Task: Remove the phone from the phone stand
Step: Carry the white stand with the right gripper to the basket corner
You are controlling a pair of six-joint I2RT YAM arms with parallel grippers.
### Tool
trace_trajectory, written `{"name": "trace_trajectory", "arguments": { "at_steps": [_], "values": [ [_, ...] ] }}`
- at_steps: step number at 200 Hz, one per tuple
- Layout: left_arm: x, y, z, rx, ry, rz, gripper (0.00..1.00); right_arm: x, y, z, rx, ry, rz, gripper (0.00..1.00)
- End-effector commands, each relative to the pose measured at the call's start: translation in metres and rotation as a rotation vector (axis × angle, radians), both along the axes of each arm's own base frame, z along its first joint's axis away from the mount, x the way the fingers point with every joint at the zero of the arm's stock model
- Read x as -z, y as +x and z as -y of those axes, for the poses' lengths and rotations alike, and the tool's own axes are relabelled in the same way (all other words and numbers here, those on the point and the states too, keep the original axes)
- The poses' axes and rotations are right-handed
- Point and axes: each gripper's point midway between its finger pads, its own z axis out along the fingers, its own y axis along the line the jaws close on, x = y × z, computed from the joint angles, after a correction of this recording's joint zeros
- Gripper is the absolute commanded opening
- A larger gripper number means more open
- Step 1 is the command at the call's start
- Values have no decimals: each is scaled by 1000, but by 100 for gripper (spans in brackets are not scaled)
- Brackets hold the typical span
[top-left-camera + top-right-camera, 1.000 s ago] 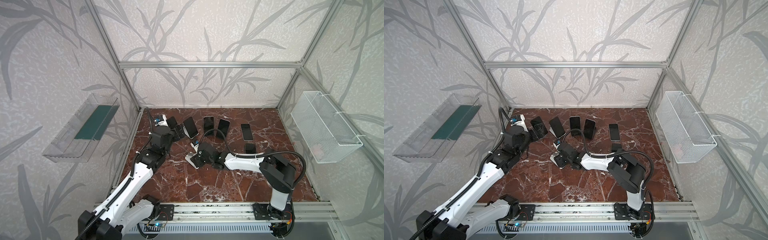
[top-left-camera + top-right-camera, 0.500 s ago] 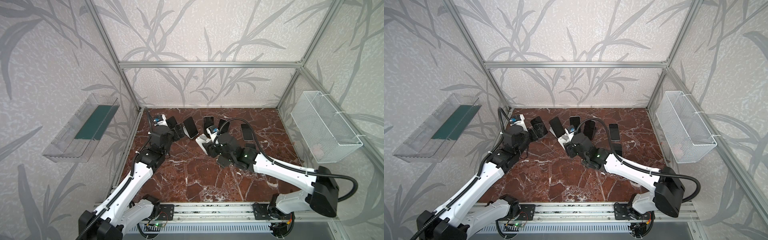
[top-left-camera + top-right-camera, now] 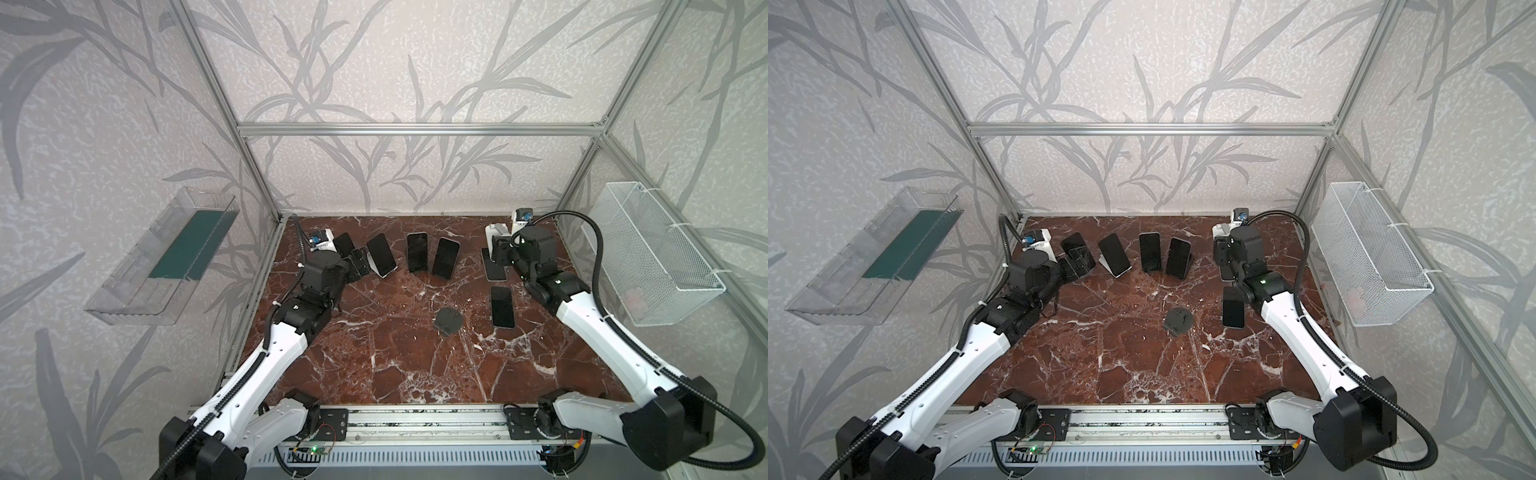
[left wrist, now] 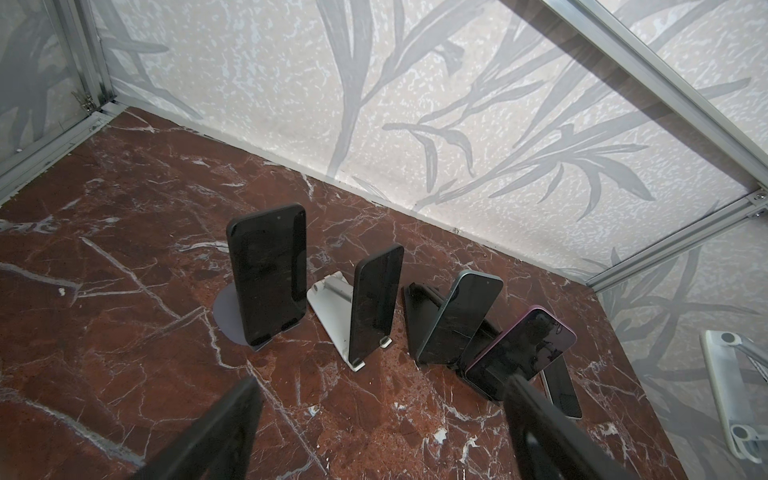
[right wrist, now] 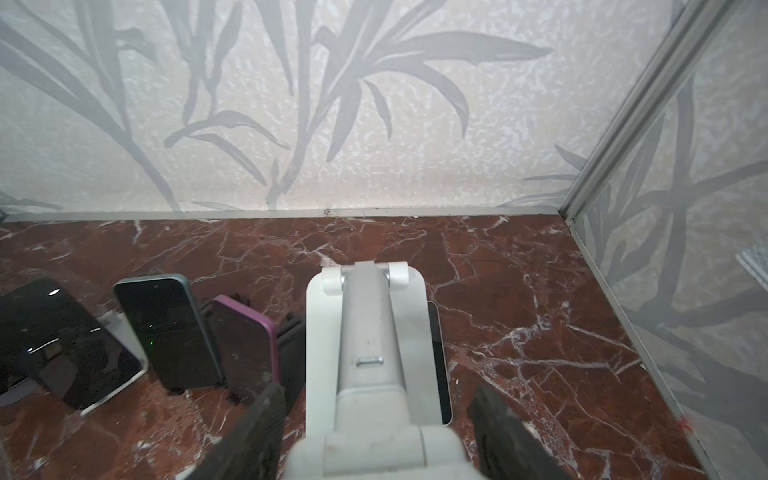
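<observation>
Four dark phones lean on stands in a row at the back of the marble floor: a black phone on a grey round stand, a second phone on a white stand, a teal phone and a purple phone. My left gripper hangs open in front of the row, touching none of them. In both top views it overlaps the leftmost phone. At the back right, my right gripper is shut on a loose white phone stand, lifted off the floor.
Two phones lie flat on the right of the floor. A dark round stand lies empty in the middle. A wire basket hangs on the right wall and a clear shelf on the left wall.
My right arm has swung from the middle of the floor to the back right, carrying the white stand. The left arm has hardly moved.
</observation>
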Motion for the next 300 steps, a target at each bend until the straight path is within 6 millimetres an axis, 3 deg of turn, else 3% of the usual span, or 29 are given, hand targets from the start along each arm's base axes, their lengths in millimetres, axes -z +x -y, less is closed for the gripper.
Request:
{"name": "trace_trajectory", "arguments": {
  "at_steps": [1, 37, 81, 87, 88, 101, 138, 161, 216, 255, 300],
  "values": [
    [4, 2, 2, 9, -11, -2, 91, -5, 32, 15, 50, 20, 34, 48],
    [10, 5, 4, 12, -12, -20, 91, 26, 71, 65, 182, -32, 4, 48],
    [18, 8, 11, 34, -32, -42, 91, 76, 99, 110, 261, -27, -89, 49],
    [19, 8, 11, 37, -36, -45, 91, 78, 101, 113, 251, -5, -97, 49],
    [19, 8, 11, 37, -36, -46, 91, 87, 104, 113, 248, 1, -118, 48],
    [21, 9, 13, 41, -44, -55, 91, 104, 110, 122, 251, 3, -164, 48],
    [28, 12, 21, 70, -79, -80, 91, 138, 127, 142, 239, -67, -244, 49],
    [31, 13, 24, 80, -91, -90, 90, 148, 135, 151, 229, -71, -250, 49],
    [34, 14, 26, 86, -98, -98, 89, 178, 155, 148, 160, -52, -341, 50],
    [32, 13, 26, 91, -104, -93, 89, 191, 158, 153, 164, -63, -425, 59],
    [27, 12, 23, 81, -101, -78, 89, 198, 151, 152, 158, -67, -486, 77]
  ]
}}
